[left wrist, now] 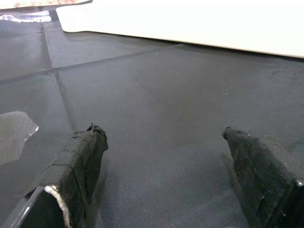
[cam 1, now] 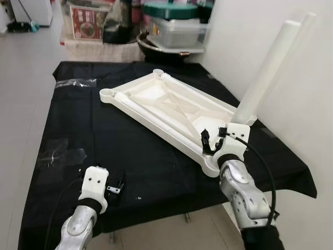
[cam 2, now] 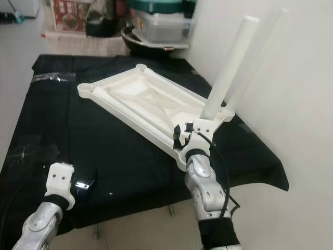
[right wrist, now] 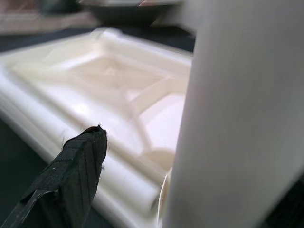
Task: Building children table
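The cream plastic child's tabletop (cam 1: 166,107) lies upside down on the black-draped surface (cam 1: 78,135), its long axis running from upper left to lower right; a white tubular leg (cam 1: 270,67) rises from its right corner, tilted right; right tool (cam 1: 214,139) grips another leg's base; left tool (left wrist: 166,156) gapes empty at lower left; clear plastic wrap (cam 1: 75,82) lies at upper left.

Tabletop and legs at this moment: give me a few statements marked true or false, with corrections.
1. The white tabletop lies upside down on the black cloth. True.
2. A white leg stands upright at the tabletop's corner nearest the wall. True.
3. The right gripper is far from that leg. False: it is close by, at another leg's base.
4. The left gripper is shut on a leg. False: it is open over bare cloth.
5. Legs stand in all four corners. False: the far corner sockets are empty.
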{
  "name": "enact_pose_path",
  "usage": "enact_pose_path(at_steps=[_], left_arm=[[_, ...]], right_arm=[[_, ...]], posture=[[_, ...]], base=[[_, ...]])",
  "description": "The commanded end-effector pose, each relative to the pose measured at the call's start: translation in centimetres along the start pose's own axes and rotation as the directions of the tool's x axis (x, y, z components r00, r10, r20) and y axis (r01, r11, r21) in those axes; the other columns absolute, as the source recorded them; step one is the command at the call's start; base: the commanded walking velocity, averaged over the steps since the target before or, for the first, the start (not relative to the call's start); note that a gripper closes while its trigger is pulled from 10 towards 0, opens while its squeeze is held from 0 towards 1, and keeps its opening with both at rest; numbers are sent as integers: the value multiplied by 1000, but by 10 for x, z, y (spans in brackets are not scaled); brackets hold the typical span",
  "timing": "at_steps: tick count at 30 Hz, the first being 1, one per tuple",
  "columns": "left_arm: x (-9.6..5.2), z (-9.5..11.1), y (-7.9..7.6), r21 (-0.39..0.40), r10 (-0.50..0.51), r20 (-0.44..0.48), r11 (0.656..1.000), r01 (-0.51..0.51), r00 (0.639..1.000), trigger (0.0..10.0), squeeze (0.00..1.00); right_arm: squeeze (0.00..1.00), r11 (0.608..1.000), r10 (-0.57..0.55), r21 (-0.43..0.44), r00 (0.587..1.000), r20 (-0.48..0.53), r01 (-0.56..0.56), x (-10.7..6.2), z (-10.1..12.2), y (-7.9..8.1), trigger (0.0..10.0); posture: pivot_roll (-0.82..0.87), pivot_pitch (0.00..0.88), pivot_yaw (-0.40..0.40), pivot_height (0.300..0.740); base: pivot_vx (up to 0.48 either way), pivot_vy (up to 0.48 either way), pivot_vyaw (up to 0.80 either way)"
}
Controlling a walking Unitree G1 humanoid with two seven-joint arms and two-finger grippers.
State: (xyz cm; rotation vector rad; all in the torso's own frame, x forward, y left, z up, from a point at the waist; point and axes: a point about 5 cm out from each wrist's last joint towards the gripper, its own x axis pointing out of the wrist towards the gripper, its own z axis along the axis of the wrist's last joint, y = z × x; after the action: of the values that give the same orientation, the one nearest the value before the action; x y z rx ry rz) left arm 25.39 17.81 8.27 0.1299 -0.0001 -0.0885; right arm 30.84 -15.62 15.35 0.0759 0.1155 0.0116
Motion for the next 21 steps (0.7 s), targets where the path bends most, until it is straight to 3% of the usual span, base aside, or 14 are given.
enact_pose_path(at_steps=[1, 2, 3, 4, 6, 8, 10, 14, 15, 20, 21], left_arm=[[-3, -5, 1, 2, -5, -28, 1000, 5, 1000, 10000, 0], [-3, -5, 1, 3, -5, -29, 1000, 5, 1000, 10000, 0], [-3, -5, 1, 3, -5, -29, 1000, 5, 1000, 10000, 0], [-3, -6, 2, 4, -6, -31, 1000, 6, 1000, 10000, 0], [-3, -6, 2, 4, -6, -31, 1000, 6, 1000, 10000, 0], [-2, -6, 3, 6, -8, -33, 1000, 8, 999, 10000, 0], [-1, -6, 3, 7, -10, -33, 1000, 11, 999, 10000, 0], [-1, -6, 3, 8, -10, -32, 1000, 11, 999, 10000, 0], [-1, -6, 3, 8, -11, -32, 1000, 11, 999, 10000, 0], [0, -5, 3, 9, -11, -29, 1000, 11, 1000, 10000, 0], [0, -5, 3, 10, -9, -28, 1000, 9, 1000, 10000, 0]], right_arm=[[1000, 992, 127, 12, 987, -95, -127, -10, -10, 10, 10000], [647, 984, 174, 0, 974, -142, -176, -18, -15, 9, 10000], [647, 984, 174, 0, 974, -142, -176, -18, -15, 9, 10000], [0, 980, 186, -30, 963, -195, -195, -25, -20, 6, 10000], [0, 980, 186, -30, 963, -195, -195, -25, -20, 6, 10000], [0, 983, 109, -114, 954, -281, -146, -31, -29, -7, 10000], [0, 983, 85, -126, 933, -351, -137, -30, -35, -11, 10000], [0, 978, 113, -126, 934, -340, -165, -29, -30, -6, 10000], [0, 966, 195, -113, 940, -279, -234, -31, -22, 2, 10000], [0, 954, 249, -136, 958, -143, -269, -33, -5, 16, 10000], [0, 944, 263, -182, 961, -86, -275, -33, 2, 18, 10000]], posture=[[83, 0, -135, 740], [75, 0, -131, 740], [75, 0, -131, 740], [68, 0, -129, 740], [68, 0, -129, 740], [59, 0, -124, 740], [60, 0, -123, 740], [58, 0, -121, 740], [57, 0, -120, 740], [62, 0, -122, 740], [61, 0, -123, 740]], base=[[0, 0, 0], [0, 0, 0], [0, 0, 0], [0, 0, 0], [0, 0, 0], [0, 0, 0], [0, 0, 0], [0, 0, 0], [0, 0, 0], [0, 0, 0], [0, 0, 0]])
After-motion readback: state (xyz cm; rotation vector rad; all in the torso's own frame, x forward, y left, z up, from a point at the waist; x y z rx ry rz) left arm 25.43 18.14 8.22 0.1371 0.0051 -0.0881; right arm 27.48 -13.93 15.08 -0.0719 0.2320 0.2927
